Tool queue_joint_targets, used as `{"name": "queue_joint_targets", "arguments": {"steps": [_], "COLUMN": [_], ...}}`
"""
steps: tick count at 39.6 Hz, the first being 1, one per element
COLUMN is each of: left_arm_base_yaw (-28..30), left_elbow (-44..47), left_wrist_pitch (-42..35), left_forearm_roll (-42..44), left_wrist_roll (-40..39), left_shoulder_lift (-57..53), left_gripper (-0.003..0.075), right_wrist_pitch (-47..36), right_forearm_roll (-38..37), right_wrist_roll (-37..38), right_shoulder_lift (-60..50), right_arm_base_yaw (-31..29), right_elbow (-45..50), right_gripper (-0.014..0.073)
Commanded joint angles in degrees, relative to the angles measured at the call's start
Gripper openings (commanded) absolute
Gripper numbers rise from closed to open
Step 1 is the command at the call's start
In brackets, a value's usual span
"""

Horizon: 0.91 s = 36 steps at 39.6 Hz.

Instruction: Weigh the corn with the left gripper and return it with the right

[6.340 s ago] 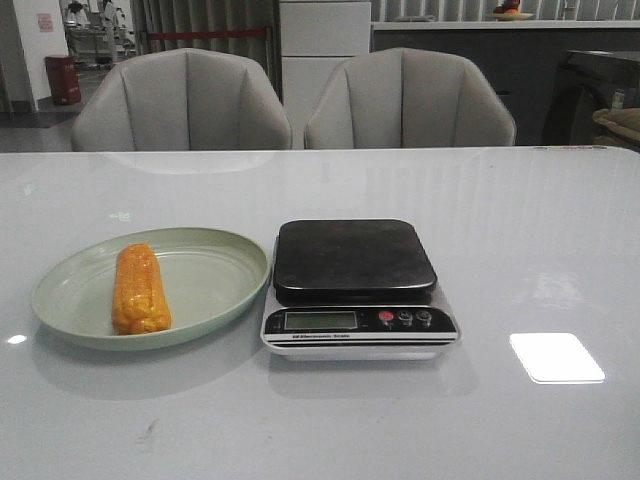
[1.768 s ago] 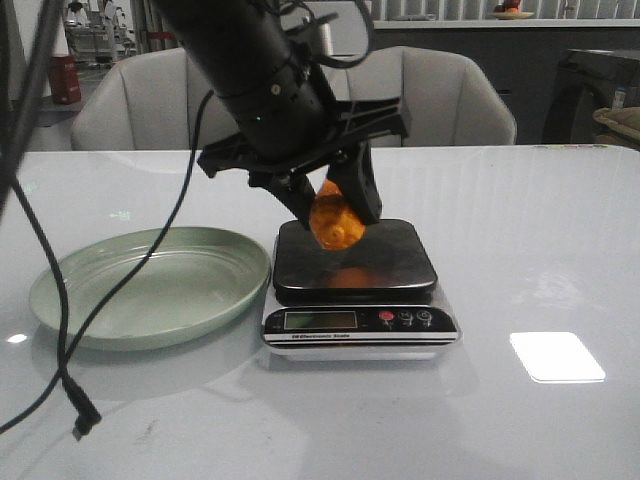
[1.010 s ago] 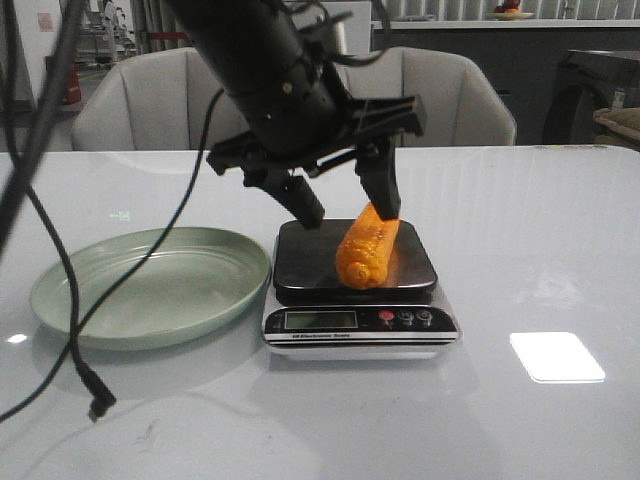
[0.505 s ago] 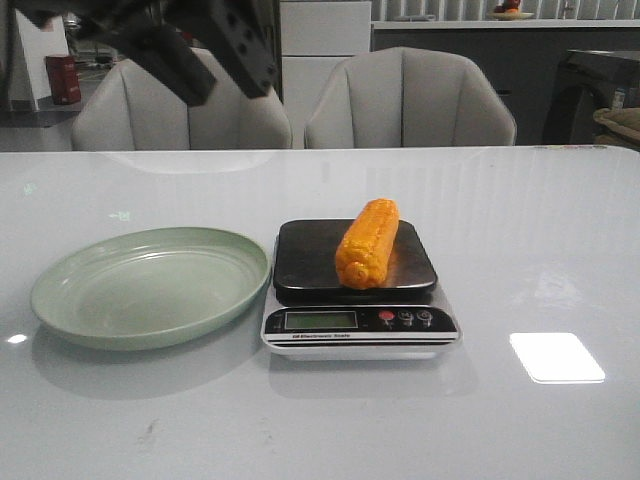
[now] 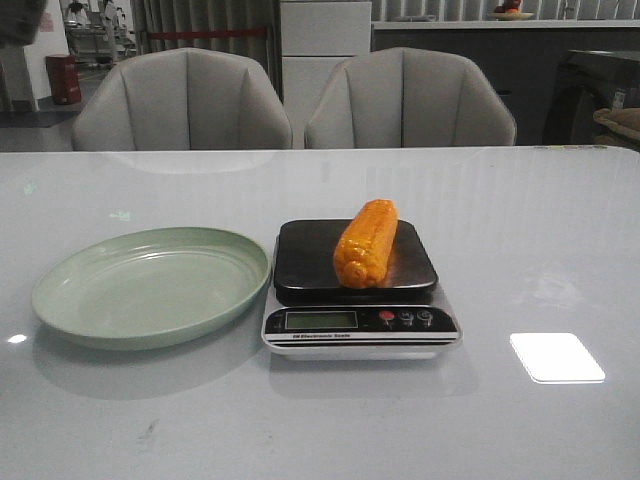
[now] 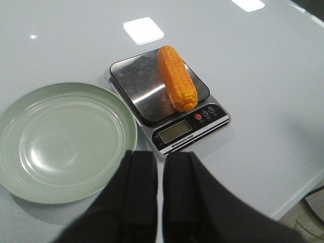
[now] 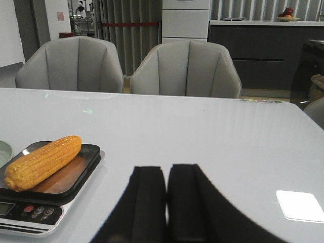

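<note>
You've got the scale (image 5: 360,300) sitting near the middle of the tabletop (image 5: 540,250), with the plate (image 5: 150,285) just beside it on the left, rims close enough that I can't tell if they touch. The corn (image 5: 365,243) lies on the scale's platform, toward its right half, running front to back with the near end angled slightly left. The scale's display and buttons face the front edge. Nothing is in the plate. Behind the tabletop you have two chairs (image 5: 185,100) side by side, and farther back a cabinet (image 5: 325,45) between them.
</note>
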Motion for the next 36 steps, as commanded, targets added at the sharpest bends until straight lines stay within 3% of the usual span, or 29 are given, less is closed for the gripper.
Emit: {"name": "queue_joint_targets", "arguments": {"steps": [1,18,27,36], "left_arm_base_yaw": [0.11,0.11,0.11,0.11], "left_elbow": [1.31,14.75,17.69,17.69], "left_wrist_pitch": [-4.54,-3.53,-3.07,-3.07], "left_forearm_roll": [0.10,3.51,6.18,6.18], "left_wrist_roll": [-0.14,0.47,0.52,0.52], "left_shoulder_lift": [-5.62,-36.67,-44.98,-44.98], "left_gripper": [0.0114,0.0114,0.0114,0.0114], "right_wrist_pitch": [-4.80,-17.46,-6.57,8.69], "right_forearm_roll": [-0.61,-0.61,-0.56,0.58], "right_wrist_roll": [-0.48,0.84,2.98,2.98], "right_shoulder_lift": [-0.70,-0.69,1.61,17.25], "right_arm_base_yaw": [-0.31,-0.31,-0.31,-0.31], "right_elbow": [0.64,0.43,-7.11,-22.58], "right_gripper": [0.0177,0.0177,0.0177,0.0177]}}
